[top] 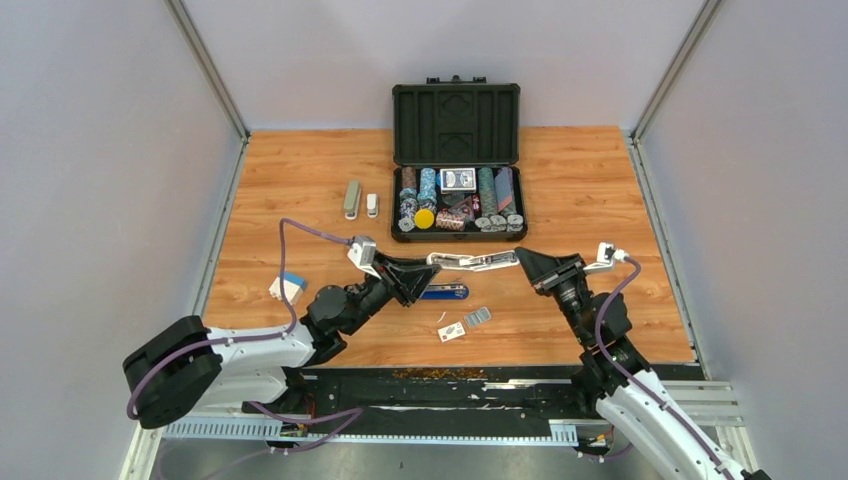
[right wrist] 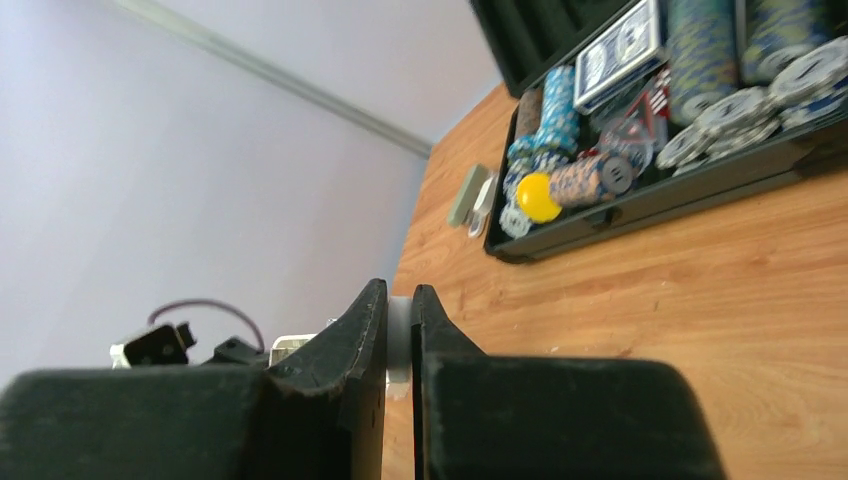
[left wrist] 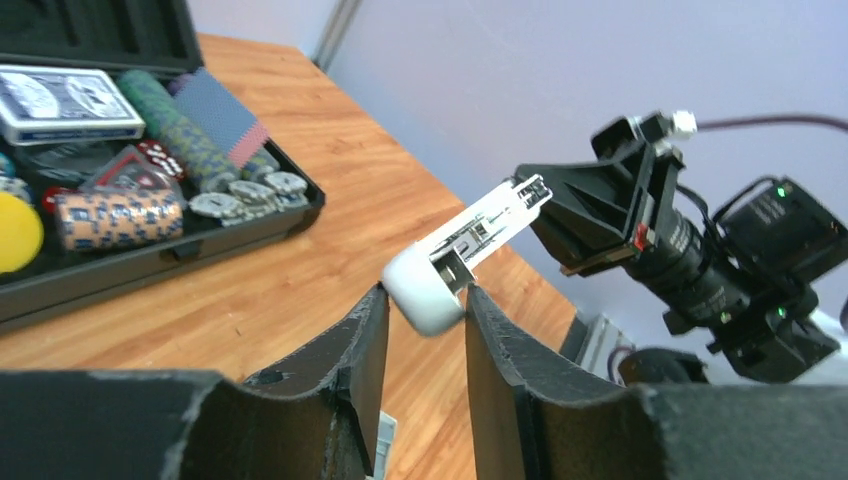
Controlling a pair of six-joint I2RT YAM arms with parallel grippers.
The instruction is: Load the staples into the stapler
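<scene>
The blue stapler (top: 445, 292) lies flat on the table, under and just right of my left gripper (top: 432, 262). The staples (top: 478, 316) lie to its right, nearer the front, apart from it. Both grippers hold a long white and silver stapler (top: 472, 262) level in the air between them. My left gripper (left wrist: 425, 295) is shut on its rounded white end (left wrist: 428, 290). My right gripper (top: 518, 258) is shut on its other end, and a white sliver (right wrist: 399, 340) shows between its fingers in the right wrist view. The blue stapler is hidden in both wrist views, but a bit of the staples shows low in the left one.
An open black case (top: 460, 235) of poker chips and cards stands at the back centre. A grey-olive stapler (top: 352, 198) and a small white stapler (top: 372, 205) lie left of it. A tiny white box with a red mark (top: 452, 330) lies beside the staples. A white and blue object (top: 288, 287) lies at the left.
</scene>
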